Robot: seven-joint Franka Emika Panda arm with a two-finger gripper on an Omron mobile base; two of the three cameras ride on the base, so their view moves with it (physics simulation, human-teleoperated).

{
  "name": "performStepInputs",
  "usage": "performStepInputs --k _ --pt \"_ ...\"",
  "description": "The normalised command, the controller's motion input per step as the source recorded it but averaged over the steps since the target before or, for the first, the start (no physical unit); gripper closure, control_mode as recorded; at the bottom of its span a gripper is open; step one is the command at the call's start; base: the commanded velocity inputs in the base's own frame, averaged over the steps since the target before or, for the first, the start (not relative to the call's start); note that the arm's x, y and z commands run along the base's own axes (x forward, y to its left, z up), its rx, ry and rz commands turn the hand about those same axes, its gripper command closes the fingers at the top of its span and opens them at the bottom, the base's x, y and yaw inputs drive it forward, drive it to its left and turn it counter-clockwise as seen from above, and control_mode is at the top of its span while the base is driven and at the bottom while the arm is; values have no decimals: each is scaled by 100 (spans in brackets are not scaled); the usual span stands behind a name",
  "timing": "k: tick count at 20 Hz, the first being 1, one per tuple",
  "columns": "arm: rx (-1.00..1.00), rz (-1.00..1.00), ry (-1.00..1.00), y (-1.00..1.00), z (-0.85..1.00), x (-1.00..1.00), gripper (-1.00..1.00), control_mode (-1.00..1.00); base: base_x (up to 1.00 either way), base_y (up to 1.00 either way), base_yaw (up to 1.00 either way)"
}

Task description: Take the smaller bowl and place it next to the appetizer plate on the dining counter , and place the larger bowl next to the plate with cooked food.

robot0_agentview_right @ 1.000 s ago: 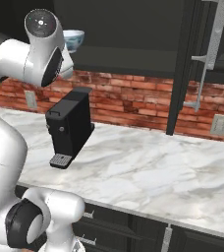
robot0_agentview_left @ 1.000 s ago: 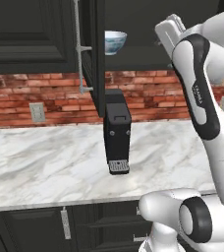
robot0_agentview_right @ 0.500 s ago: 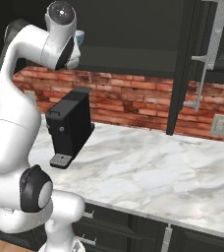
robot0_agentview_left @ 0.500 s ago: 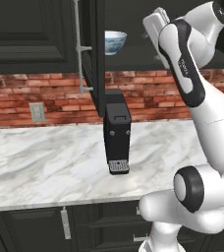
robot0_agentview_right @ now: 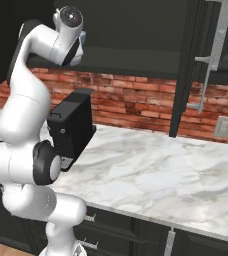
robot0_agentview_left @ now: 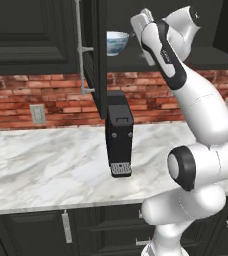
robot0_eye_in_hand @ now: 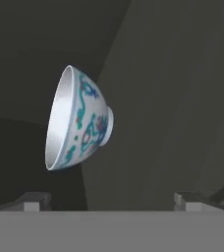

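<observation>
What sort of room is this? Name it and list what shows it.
Most likely a home kitchen: a marble counter runs along a red brick backsplash, dark wall cabinets hang above it, a small patterned bowl sits inside an open one, and a black coffee machine stands on the counter.

Surfaces in the kitchen
Smaller bowl [robot0_eye_in_hand: 79, 120]: glossy painted ceramic. Counter [robot0_agentview_left: 46, 165]: polished veined marble. Backsplash [robot0_agentview_left: 31, 95]: rough brick. Cabinets [robot0_agentview_left: 31, 35]: matt dark wood.

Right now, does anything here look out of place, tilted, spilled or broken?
Nothing stands out. The smaller bowl stands upright in the open upper cabinet; it looks sideways in the hand view because the hand is rolled. The coffee machine stands upright on the marble counter; no spill shows.
</observation>
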Motion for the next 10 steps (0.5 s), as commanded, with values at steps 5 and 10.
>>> performStepInputs --k 5,10 --pt "0 0 6 12 -13 88 -100 -100 0 0 0" --pt "0 0 0 9 0 70 -100 -100 0 0 0"
